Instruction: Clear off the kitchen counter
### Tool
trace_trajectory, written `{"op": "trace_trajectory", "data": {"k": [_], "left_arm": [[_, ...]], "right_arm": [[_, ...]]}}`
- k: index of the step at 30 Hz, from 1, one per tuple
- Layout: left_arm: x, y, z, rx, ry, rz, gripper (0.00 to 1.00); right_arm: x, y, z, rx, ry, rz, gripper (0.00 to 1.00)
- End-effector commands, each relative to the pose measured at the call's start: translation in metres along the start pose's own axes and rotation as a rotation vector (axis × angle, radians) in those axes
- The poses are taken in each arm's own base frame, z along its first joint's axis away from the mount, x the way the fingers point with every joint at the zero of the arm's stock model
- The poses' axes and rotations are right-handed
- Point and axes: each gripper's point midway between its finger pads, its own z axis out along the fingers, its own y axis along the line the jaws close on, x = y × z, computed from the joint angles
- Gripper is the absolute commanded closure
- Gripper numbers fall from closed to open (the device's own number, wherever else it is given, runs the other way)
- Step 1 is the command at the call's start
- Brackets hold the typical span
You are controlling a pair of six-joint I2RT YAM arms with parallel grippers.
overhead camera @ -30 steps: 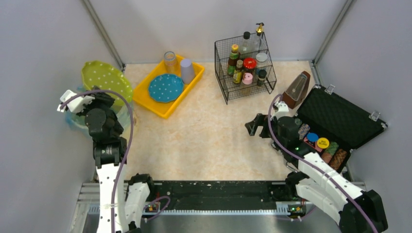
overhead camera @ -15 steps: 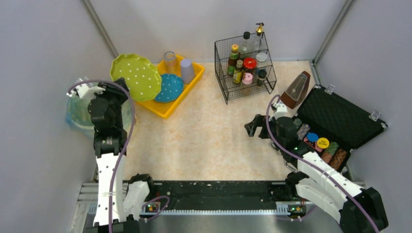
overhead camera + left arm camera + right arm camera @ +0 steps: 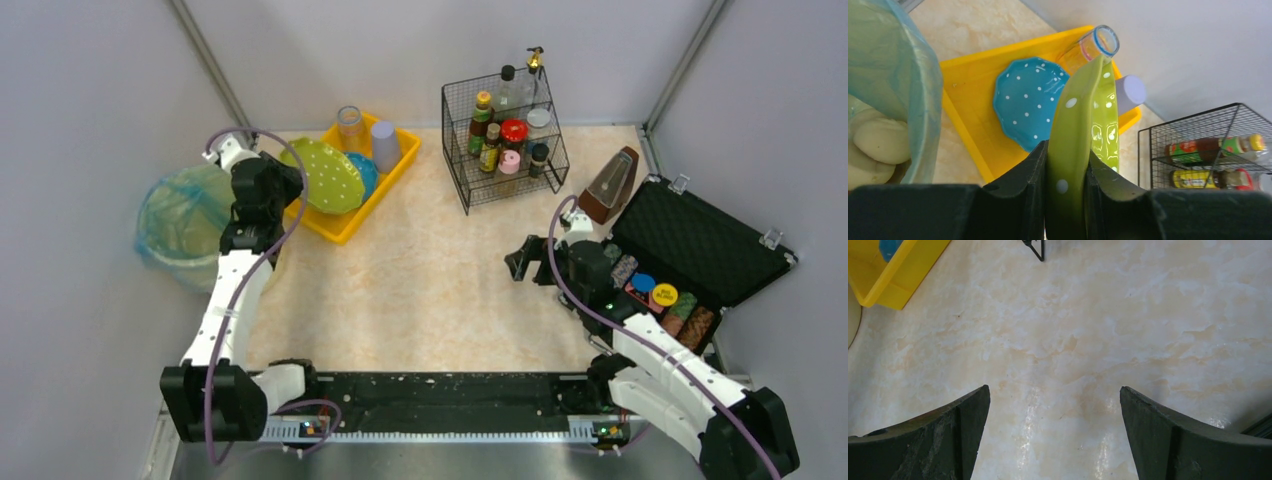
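The beige marbled kitchen counter (image 3: pixel 430 270) has a yellow tray (image 3: pixel 340 228) at its back left. My left gripper (image 3: pixel 285 185) is shut on the rim of a green polka-dot plate (image 3: pixel 325 175). It holds the plate tilted on edge above the tray. From the left wrist, the green plate (image 3: pixel 1083 115) stands clamped in my left gripper (image 3: pixel 1066 165), above a blue dotted plate (image 3: pixel 1023 100) that lies in the yellow tray (image 3: pixel 968 100). My right gripper (image 3: pixel 518 262) hovers open over bare counter (image 3: pixel 1073 330), and the right gripper (image 3: pixel 1053 388) has nothing between its fingers.
A glass (image 3: pixel 349 122) and a lilac cup (image 3: pixel 385 145) stand in the tray. A bin with a blue-green bag (image 3: pixel 180 225) sits at the left wall. A wire rack (image 3: pixel 505 140) of bottles, a brown metronome (image 3: pixel 610 185) and an open black case (image 3: pixel 700 250) are on the right.
My left arm has swung right from above the bin to above the yellow tray, carrying the green plate along. The right arm has not moved.
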Motion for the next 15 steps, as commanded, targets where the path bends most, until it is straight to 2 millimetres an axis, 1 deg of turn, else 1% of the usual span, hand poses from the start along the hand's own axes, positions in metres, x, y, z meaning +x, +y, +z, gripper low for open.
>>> {"op": "trace_trajectory", "data": {"k": [1,4,7,10,15], "left_arm": [[-0.068,-0.050,0.003,0.111,-0.222,-0.039,0.98],[-0.065,-0.044,0.018,0.068,-0.248,-0.033,0.97],[-0.055,-0.048,0.032,0.058,-0.277,-0.047,0.97],[-0.053,-0.053,0.045,0.055,-0.321,-0.096,0.96],[-0.038,-0.058,0.064,0.024,-0.368,-0.183,0.96]], "right_arm": [[-0.013,0.008,0.001,-0.022,-0.040,-0.017,0.01],[-0.012,0.008,0.001,-0.018,-0.027,-0.019,0.01],[-0.014,0.008,-0.001,-0.017,-0.040,-0.019,0.01],[-0.015,0.007,-0.002,-0.016,-0.051,-0.018,0.01],[-0.012,0.006,0.001,-0.013,-0.033,-0.018,0.01]]}}
